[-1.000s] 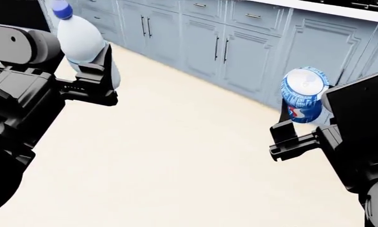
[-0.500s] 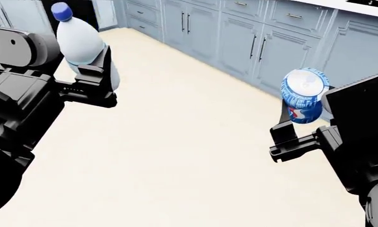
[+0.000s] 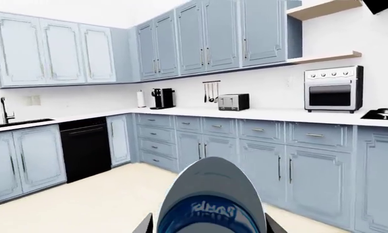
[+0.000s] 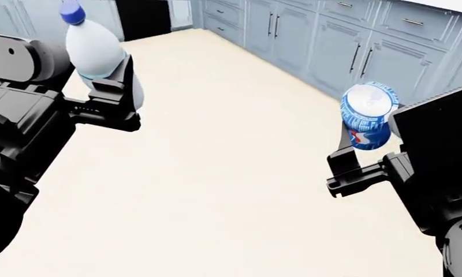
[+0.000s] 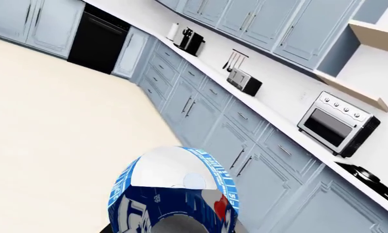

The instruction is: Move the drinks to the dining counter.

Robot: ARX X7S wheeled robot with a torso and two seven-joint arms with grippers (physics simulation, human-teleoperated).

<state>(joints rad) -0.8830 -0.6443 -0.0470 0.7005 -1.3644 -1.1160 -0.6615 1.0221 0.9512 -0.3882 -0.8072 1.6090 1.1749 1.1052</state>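
With the left end effector (image 4: pixel 122 92) clamped on the water bottle (image 4: pixel 96 49) and the right end effector (image 4: pixel 353 156) on the soda can (image 4: pixel 367 117), this looks like transit, and the next move calls for finding the unseen dining counter.

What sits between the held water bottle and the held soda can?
Only bare cream floor between the water bottle and the soda can, seen in the head view.

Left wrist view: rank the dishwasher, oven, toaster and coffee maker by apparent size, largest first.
1. Dishwasher
2. Oven
3. Toaster and coffee maker: too alike to rank.
These stand at different depths, so the order holds only as pictured.
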